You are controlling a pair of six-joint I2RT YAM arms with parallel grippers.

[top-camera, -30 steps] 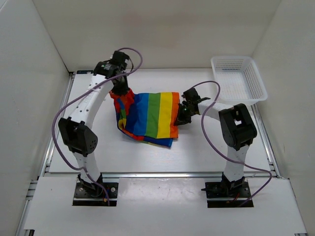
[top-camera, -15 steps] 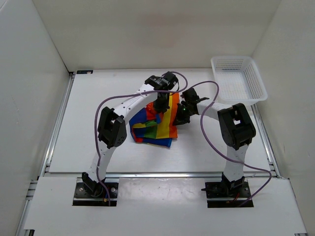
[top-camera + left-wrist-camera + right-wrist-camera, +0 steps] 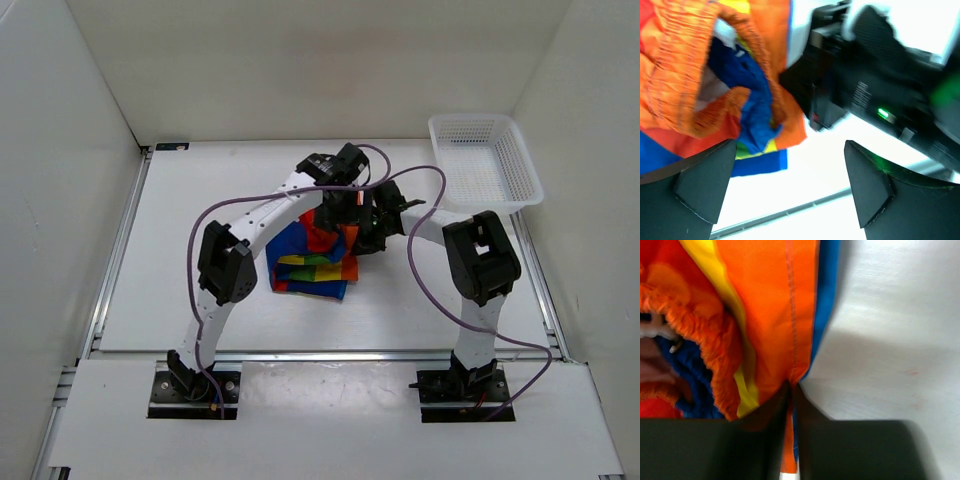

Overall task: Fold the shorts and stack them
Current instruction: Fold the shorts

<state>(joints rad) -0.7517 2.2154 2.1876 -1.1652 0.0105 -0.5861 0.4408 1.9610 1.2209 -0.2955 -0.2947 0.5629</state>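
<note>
Rainbow-striped shorts (image 3: pixel 308 264): folded bundle at desk (image 3: pixel 200 220) centre, no clear long axis. Its right hem pinched shut in right end effector (image 3: pixel 790 390). Just beside it, over far-right corner: left end effector (image 3: pixel 790 150), fingers wide, empty. Bundle lies near-left of both.
</note>
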